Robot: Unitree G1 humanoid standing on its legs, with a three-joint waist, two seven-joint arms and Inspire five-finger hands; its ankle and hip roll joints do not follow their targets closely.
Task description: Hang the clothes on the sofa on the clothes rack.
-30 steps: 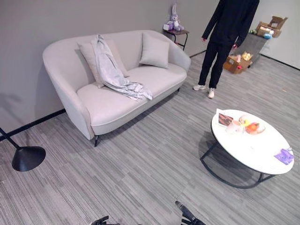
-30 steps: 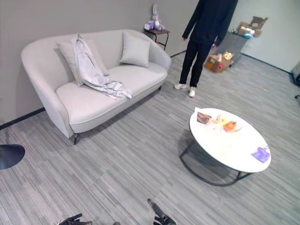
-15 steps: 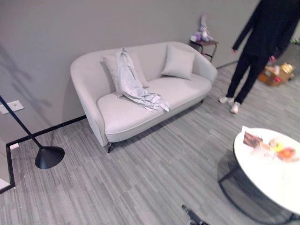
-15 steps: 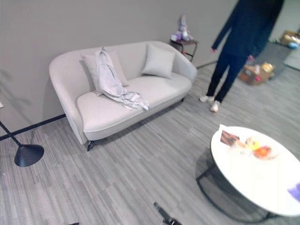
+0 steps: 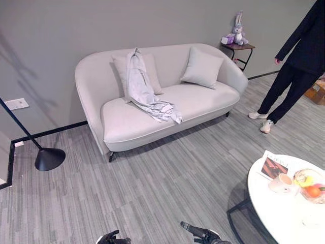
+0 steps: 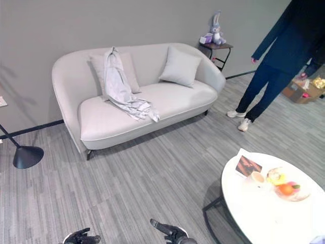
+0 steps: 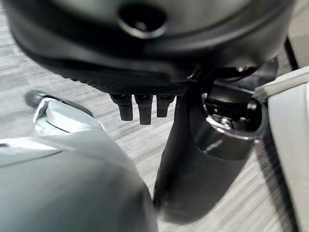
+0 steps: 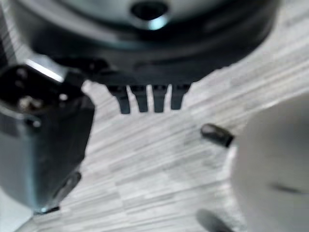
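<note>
Both hands (image 5: 202, 235) now in view.

We see the person (image 5: 297, 61) only from the chest down, cut by the top edge. The round table (image 6: 264, 216) runs past the lower right corner. Both hands, the left hand (image 5: 112, 238) and right hand (image 5: 200, 234), are clipped at the bottom.

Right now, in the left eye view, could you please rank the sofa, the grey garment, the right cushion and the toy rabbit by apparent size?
1. Light grey fabric sofa.
2. Pale grey crumpled garment draped on it.
3. Square grey right cushion.
4. Small plush toy rabbit, though it stands farther back.
</note>
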